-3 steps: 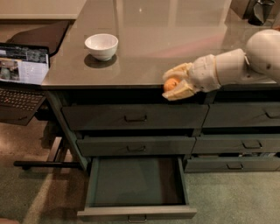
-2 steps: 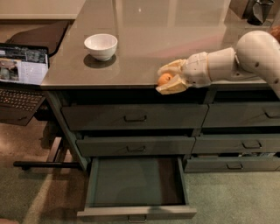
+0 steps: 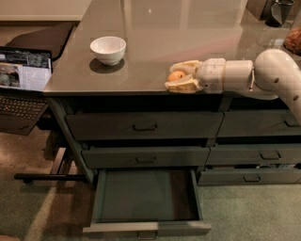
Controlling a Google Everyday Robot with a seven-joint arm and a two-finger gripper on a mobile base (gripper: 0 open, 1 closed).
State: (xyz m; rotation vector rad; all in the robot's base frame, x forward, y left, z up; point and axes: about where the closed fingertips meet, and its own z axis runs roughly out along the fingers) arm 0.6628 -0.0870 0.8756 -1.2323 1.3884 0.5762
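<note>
My gripper [image 3: 175, 76] reaches in from the right, low over the front edge of the grey counter [image 3: 141, 52]. Its two cream fingers [image 3: 184, 85] are shut on a small orange fruit [image 3: 176, 75]. A white bowl [image 3: 108, 49] stands on the counter to the left, well apart from the gripper. Below the counter's front, the bottom left drawer [image 3: 146, 200] is pulled out and nothing shows inside it.
Drawers fill the cabinet front under the counter. An open laptop [image 3: 22, 75] sits on a lower stand at the left. A dark object [image 3: 277, 12] stands at the counter's far right corner. Carpet covers the floor.
The gripper, with the orange fruit in it, has moved left and slightly up, still over the counter's front edge.
</note>
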